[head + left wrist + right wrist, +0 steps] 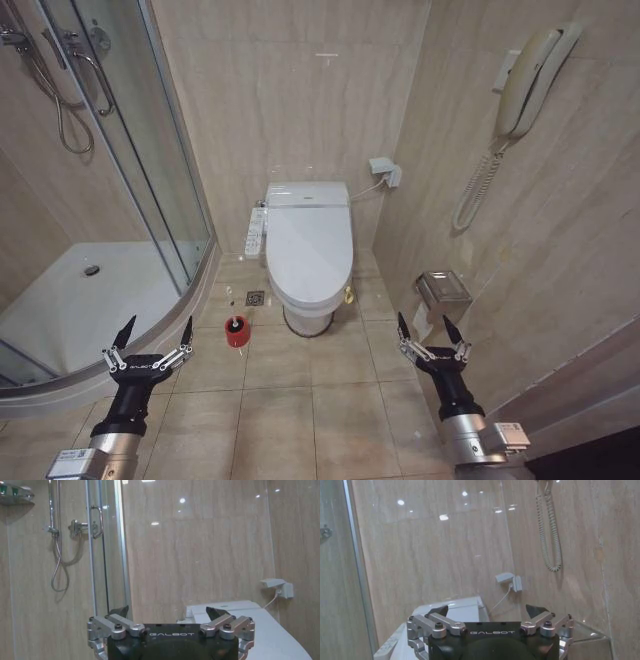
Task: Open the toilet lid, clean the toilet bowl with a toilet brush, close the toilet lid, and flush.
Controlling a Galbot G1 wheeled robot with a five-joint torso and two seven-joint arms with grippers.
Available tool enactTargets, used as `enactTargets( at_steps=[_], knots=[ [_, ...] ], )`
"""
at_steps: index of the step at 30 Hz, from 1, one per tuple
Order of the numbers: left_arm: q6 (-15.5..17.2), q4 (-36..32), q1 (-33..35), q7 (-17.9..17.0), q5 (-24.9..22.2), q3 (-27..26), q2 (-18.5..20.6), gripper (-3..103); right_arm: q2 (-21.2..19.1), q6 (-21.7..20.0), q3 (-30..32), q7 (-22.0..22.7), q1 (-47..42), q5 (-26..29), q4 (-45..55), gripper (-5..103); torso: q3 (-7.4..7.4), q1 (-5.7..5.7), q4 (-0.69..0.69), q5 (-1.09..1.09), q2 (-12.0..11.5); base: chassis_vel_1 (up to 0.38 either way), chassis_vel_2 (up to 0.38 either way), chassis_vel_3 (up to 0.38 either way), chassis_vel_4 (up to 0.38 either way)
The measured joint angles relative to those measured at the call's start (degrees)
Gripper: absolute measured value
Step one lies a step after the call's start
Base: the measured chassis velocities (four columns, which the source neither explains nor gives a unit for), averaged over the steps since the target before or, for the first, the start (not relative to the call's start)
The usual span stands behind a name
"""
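Note:
The toilet lid (pixel 311 248) lies shut over the toilet bowl (pixel 304 320), which stands against the back wall with its button panel (pixel 256 230) on the left side. On the floor left of the bowl stands a red holder (pixel 237 334) with the toilet brush (pixel 236 323) in it. My left gripper (pixel 153 335) hangs open near the shower's edge, short of the holder. My right gripper (pixel 428 328) is open to the right of the bowl. In the wrist views, the left gripper (pixel 167 610) and right gripper (pixel 487 609) face the lid (pixel 282 639) and the toilet's back (pixel 462 609), both empty.
A glass shower enclosure (pixel 150 180) with a white tray (pixel 90 300) fills the left. A wall phone (pixel 530 80) and a paper holder (pixel 443 288) are on the right wall. A floor drain (pixel 255 298) lies by the bowl. Bare tiles (pixel 300 400) stretch in front.

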Motion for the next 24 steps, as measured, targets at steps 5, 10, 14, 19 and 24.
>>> enactTargets(
  at_steps=[5, 10, 14, 19, 24],
  knots=[
    [0.0, 0.0, 0.0, 0.0, 0.0, 0.0, 0.0, 100, 0.04, -0.02, -0.01, -0.1, 0.27, -0.12, -0.47, 100, 0.0, 0.0, 0.0, 0.0, 0.0, 0.0, 0.0, 0.0, 0.0],
    [0.0, 0.0, 0.0, 0.0, 0.0, 0.0, 0.0, 100, 0.09, 0.03, 0.0, -0.37, 0.52, -0.16, -1.38, 100, 0.0, 0.0, 0.0, 0.0, 0.0, 0.0, 0.0, 0.0, 0.0],
    [0.0, 0.0, 0.0, 0.0, 0.0, 0.0, 0.0, 100, -0.11, 0.23, 0.38, -1.65, 0.56, -0.19, -1.64, 100, 0.0, 0.0, 0.0, 0.0, 0.0, 0.0, 0.0, 0.0, 0.0],
    [0.0, 0.0, 0.0, 0.0, 0.0, 0.0, 0.0, 100, -0.28, 0.25, 0.4, -1.54, 1.1, 0.3, -2.05, 100, 0.0, -0.01, 0.0, 0.0, 0.0, 0.0, 0.0, 0.0, 0.0],
    [0.0, 0.0, 0.01, 0.0, 0.0, 0.0, 0.0, 100, -0.36, 0.4, 0.33, -1.44, 1.61, 0.64, -2.32, 100, -0.01, -0.02, 0.0, 0.01, 0.01, -0.069, 0.048, 0.073, -0.062]
  ],
)
